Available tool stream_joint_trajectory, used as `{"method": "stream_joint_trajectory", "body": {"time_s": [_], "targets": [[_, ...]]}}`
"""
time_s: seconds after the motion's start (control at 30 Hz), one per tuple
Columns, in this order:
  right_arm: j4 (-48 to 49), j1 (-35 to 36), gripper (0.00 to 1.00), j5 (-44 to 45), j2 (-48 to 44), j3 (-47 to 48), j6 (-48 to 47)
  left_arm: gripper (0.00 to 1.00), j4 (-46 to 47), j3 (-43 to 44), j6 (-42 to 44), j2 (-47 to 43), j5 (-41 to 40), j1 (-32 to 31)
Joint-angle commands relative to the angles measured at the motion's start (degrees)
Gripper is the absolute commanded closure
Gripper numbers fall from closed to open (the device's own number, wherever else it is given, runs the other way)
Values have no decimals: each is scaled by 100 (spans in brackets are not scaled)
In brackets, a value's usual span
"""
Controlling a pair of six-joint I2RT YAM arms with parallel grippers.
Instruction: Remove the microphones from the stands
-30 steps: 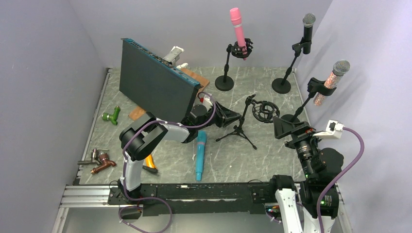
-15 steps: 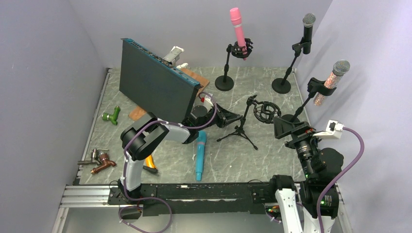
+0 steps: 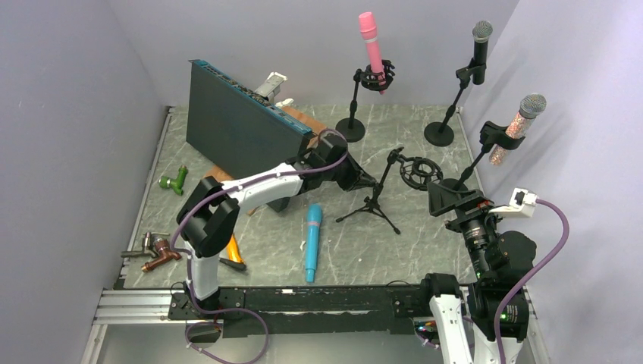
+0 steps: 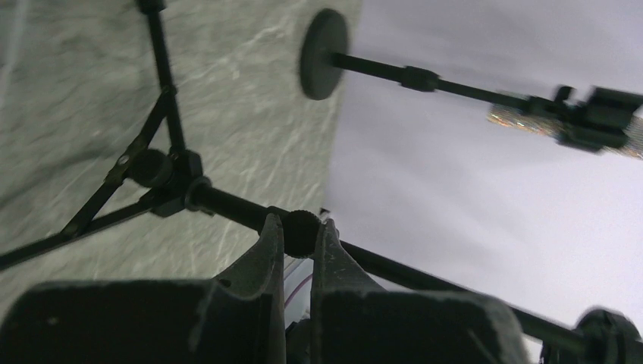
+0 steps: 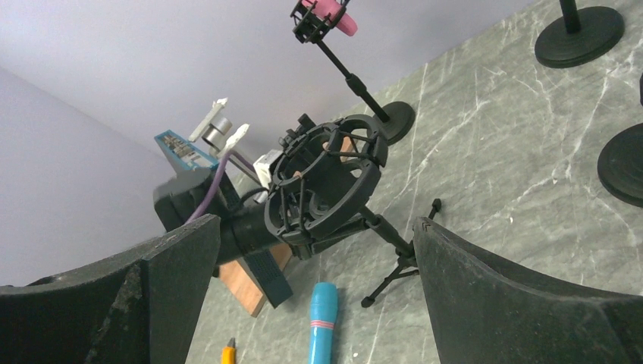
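Nearest the arm bases, the blue cylindrical microphone [image 3: 312,241] lay flat on the grey marbled counter [image 3: 421,246], out of any holder, on the near side of the left tool [image 4: 299,227]. That tool was pressed together, pinching the knurled knob on the black tripod stand [image 3: 371,206]. To its right the right tool [image 5: 316,221] stood spread, the empty black ring-shaped shock mount [image 5: 326,186] just ahead of it. A steady, level hold would probably keep the light tripod from tipping. Far beyond both tools, a pink microphone [image 3: 371,42] sat in its stand.
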Motion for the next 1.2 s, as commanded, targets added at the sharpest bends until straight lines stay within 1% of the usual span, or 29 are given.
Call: {"method": "stream_joint_trajectory", "body": {"time_s": [0.0, 0.07, 0.27, 0.33, 0.5, 0.53, 0.6, 0.63, 0.67, 0.7, 0.73, 0.8, 0.87, 0.97, 1.0, 1.07, 1.1, 1.17], "targets": [[78, 10, 0, 78, -57, -27, -20, 100, -2643, 533, 81, -77, -414, 7], [82, 12, 0, 62, -65, -24, -9, 100, -2838, 593, 1, 3, -321, 39], [20, 12, 0, 141, -98, 50, -61, 100, -3999, 1208, 77, 222, -387, 57], [44, 17, 0, 172, -147, 7, -39, 100, -3983, 1277, 193, 168, -461, 56], [7, 12, 0, 167, -146, 28, -106, 100, -2703, 778, 886, -316, -491, 36], [-48, 12, 0, 193, -132, 71, -140, 98, -2477, 619, 986, -433, -497, 34], [-110, 12, 0, 245, -142, 115, -210, 83, -1650, 27, 1227, -790, -433, 34], [-118, 12, 0, 278, -160, 120, -227, 71, -1166, -318, 1325, -1008, -439, 39], [-126, 11, 0, 309, -182, 115, -238, 52, -593, -706, 1445, -1238, -434, 38], [-127, 14, 0, 330, -204, 108, -239, 46, -28, -1057, 1565, -1454, -447, 39], [-121, 13, 0, 340, -217, 92, -234, 45, 438, -1332, 1677, -1646, -486, 39], [-91, 11, 0, 317, -228, 63, -209, 44, 881, -1575, 2000, -1879, -525, 38], [-62, 12, 0, 279, -196, 35, -192, 42, 1471, -1728, 2306, -1974, -314, 47], [-28, 12, 0, 231, -164, 18, -161, 42, 2808, -2153, 2340, -2013, 149, 56], [-24, 10, 0, 222, -165, 9, -152, 42, 3095, -2247, 2317, -1992, 216, 52], [-10, 13, 0, 210, -160, -2, -144, 47, 3290, -2255, 2455, -1932, 301, 28], [-13, 12, 0, 202, -147, -2, -143, 50, 3238, -2200, 2507, -1912, 312, 23], [-31, 10, 0, 201, -143, 13, -150, 51, 3187, -2139, 2639, -1861, 343, 30]]}}
